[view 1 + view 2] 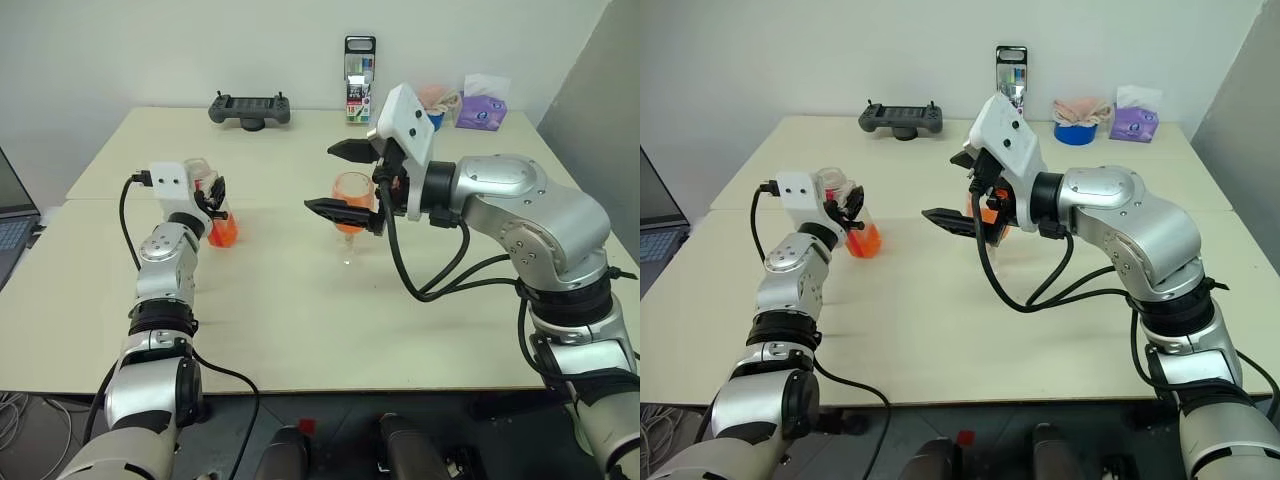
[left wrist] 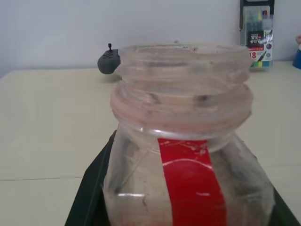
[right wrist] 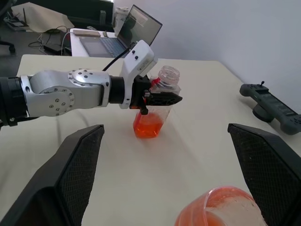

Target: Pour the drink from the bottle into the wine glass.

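I see a pale table (image 1: pixel 300 330) against a white wall. My left gripper (image 1: pixel 213 197) is releasing the upright bottle (image 1: pixel 222 228) at left; my right gripper (image 1: pixel 345 180) is spread around the wine glass (image 1: pixel 351 203) mid-table.

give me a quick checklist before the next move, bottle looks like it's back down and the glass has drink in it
1. Bottle upright: ok, standing on the table, a little drink left in it.
2. Left gripper releasing bottle: ok, fingers opening below the open neck.
3. Drink poured: ok, wine glass holds orange-red liquid.
4. Right gripper open: ok, fingers wide on either side of the glass bowl.
5. Right fingers touching the glass: cannot tell.
6. Spills on table: ok, none visible.
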`<action>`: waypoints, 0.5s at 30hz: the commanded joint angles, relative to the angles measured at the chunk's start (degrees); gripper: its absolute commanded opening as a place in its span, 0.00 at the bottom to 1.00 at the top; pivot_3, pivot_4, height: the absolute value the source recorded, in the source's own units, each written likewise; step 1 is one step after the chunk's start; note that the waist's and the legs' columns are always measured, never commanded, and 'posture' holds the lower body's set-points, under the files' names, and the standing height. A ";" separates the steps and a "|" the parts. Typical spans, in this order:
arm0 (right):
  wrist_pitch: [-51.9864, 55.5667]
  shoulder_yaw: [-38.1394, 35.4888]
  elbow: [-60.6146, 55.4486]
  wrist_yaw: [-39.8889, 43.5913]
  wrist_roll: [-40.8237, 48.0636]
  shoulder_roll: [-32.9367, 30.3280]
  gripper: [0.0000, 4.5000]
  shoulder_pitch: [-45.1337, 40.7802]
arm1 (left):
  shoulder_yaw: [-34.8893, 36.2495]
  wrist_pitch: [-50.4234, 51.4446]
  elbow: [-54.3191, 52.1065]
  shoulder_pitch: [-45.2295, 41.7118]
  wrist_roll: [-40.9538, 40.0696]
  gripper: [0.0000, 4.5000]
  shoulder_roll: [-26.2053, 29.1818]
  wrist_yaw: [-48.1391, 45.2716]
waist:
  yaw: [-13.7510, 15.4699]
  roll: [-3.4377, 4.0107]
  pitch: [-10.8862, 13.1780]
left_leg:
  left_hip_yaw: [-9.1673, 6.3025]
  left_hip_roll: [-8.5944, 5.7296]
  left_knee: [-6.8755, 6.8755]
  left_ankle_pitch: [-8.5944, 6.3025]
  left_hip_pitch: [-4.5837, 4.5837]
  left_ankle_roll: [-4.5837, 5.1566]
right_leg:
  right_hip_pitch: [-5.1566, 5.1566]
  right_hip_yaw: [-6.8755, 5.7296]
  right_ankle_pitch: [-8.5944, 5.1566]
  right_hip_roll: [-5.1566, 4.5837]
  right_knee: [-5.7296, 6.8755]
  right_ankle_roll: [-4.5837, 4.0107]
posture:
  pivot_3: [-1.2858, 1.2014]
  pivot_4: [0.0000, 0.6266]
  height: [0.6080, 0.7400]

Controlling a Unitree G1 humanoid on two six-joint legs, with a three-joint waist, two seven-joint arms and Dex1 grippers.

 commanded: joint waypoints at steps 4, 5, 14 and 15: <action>-0.49 -1.32 -3.51 1.07 -0.36 -0.98 1.00 0.66 | 0.48 1.92 -6.40 3.66 -0.48 0.74 -0.41 1.31 | -0.02 0.00 0.00 | 0.00 0.01 0.00 0.00 0.02 0.00 | 0.00 0.01 0.00 0.00 0.00 0.00 | 0.52 0.24 1.00; -0.40 -1.42 -3.73 1.14 -0.34 -1.10 1.00 0.77 | 0.44 2.28 -7.31 4.19 -0.50 0.83 -0.44 1.34 | -0.04 0.00 0.00 | 0.00 0.01 -0.01 0.00 0.02 0.00 | 0.00 0.01 0.00 0.00 0.00 0.00 | 0.52 0.24 1.00; -1.70 -2.18 -2.81 2.26 -1.53 -1.56 1.00 1.23 | 0.23 6.38 -11.98 6.53 -0.61 1.00 -1.30 2.23 | 0.02 0.00 0.00 | 0.01 -0.01 0.00 0.00 -0.01 -0.01 | 0.00 0.01 0.00 -0.01 -0.03 0.00 | 0.52 0.24 1.00; -1.74 -2.35 -2.85 2.27 -1.60 -1.59 1.00 1.37 | 0.22 6.59 -12.85 7.01 -0.55 1.00 -1.38 2.25 | 0.02 0.00 0.00 | 0.02 -0.01 0.00 0.00 -0.01 -0.01 | 0.00 0.02 0.00 -0.01 -0.03 0.00 | 0.52 0.24 1.00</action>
